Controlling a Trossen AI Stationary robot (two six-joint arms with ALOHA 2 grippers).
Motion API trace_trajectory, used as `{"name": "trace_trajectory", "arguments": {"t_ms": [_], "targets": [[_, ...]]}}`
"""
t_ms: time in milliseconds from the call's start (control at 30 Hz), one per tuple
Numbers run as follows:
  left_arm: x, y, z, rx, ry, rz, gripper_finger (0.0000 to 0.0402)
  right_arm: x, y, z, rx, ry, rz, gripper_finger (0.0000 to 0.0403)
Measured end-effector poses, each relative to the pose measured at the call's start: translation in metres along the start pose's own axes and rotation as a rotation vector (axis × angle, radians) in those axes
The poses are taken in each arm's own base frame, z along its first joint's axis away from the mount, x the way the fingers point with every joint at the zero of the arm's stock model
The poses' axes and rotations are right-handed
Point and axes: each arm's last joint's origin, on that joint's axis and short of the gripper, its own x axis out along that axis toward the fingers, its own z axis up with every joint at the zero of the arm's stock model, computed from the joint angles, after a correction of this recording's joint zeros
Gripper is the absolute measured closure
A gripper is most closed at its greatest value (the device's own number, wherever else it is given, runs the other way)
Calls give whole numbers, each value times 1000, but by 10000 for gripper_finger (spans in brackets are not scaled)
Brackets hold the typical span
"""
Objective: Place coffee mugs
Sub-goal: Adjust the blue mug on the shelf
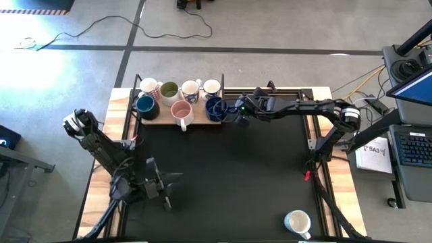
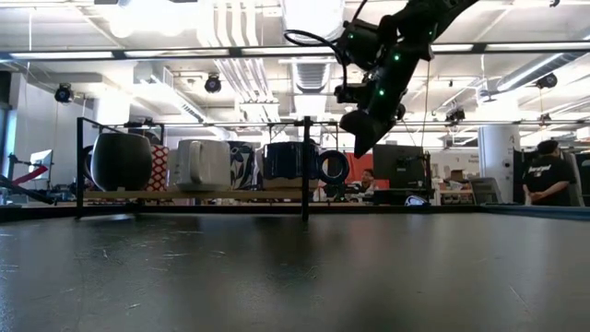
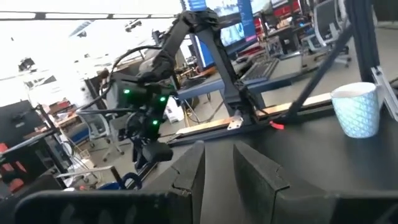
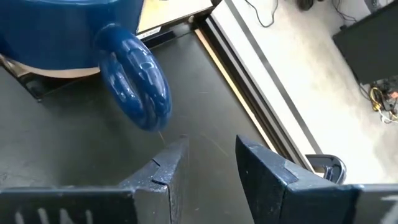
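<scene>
Seven mugs (image 1: 181, 99) sit on the wooden board (image 1: 156, 120) at my bench's (image 1: 229, 175) far edge; an eighth, white mug (image 1: 297, 221) stands alone at the near right. My right pincer (image 1: 240, 112) hangs, fingers apart and empty, just beside the dark blue mug's (image 1: 215, 108) handle. My left pincer (image 1: 165, 187) waits near-left, fingers slightly apart, holding nothing.

Glossy ceramic blue mug (image 4: 74, 37), wooden board (image 1: 202, 119), matt black tabletop (image 1: 236, 175)
</scene>
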Motion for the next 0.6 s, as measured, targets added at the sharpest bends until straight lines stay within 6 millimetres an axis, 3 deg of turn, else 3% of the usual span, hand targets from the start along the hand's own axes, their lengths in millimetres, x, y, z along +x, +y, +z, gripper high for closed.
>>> {"name": "trace_trajectory", "arguments": {"t_ms": [333,600], "targets": [[-5,-3,10,38,39,63,335,11,7,-13,-10,-29,5,280],[-14,-1,8,48,96,130,335,15,9,-12,5,-115,3,284]]}}
